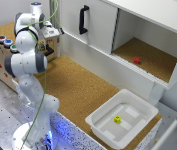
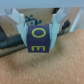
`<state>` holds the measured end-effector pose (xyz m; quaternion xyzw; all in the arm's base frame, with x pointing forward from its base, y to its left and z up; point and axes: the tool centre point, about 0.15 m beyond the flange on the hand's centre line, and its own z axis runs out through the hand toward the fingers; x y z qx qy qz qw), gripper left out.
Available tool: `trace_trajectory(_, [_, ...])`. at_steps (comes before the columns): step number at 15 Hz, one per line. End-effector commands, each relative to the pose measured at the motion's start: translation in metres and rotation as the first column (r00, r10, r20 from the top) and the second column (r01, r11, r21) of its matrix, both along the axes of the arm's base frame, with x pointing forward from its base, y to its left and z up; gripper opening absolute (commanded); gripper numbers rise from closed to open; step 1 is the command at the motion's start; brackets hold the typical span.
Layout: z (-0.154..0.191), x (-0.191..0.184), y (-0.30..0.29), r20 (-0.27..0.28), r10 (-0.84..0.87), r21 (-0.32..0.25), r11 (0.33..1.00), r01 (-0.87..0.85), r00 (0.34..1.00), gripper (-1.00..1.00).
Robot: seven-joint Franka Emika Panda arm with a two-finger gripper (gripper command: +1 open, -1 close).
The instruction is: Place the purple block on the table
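In the wrist view, the purple block (image 2: 38, 40), a cube with yellow letters on its faces, sits between my two fingers (image 2: 21, 32). My gripper (image 2: 38, 44) is shut on it and holds it well above the speckled brown cork table (image 2: 45, 70). In the exterior view, my gripper (image 1: 49, 48) hangs over the far left part of the table (image 1: 83, 90), next to the wooden box. The block itself is too small and dark to make out there.
A cork-topped wooden box with coloured buttons (image 1: 3, 45) stands at the exterior view's left. A white cabinet at the back has a black handle (image 1: 83, 20) and an open compartment holding a red block (image 1: 136, 60). A white bin (image 1: 138, 107) holds a yellow block (image 1: 117, 119).
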<state>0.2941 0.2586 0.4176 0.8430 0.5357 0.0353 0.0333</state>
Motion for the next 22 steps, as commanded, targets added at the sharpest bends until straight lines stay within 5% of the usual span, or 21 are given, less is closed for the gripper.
trace_trajectory(1, [-0.04,-0.021,-0.095,0.042,-0.137,0.169,0.977,0.128,0.99,-1.0])
trace_trajectory(12, [-0.155,0.001,-0.109,-0.063,-0.556,0.2,0.807,0.556,0.829,-1.0])
trace_trajectory(22, [-0.187,0.032,-0.128,-0.092,-0.827,0.068,0.55,0.832,0.554,-1.0])
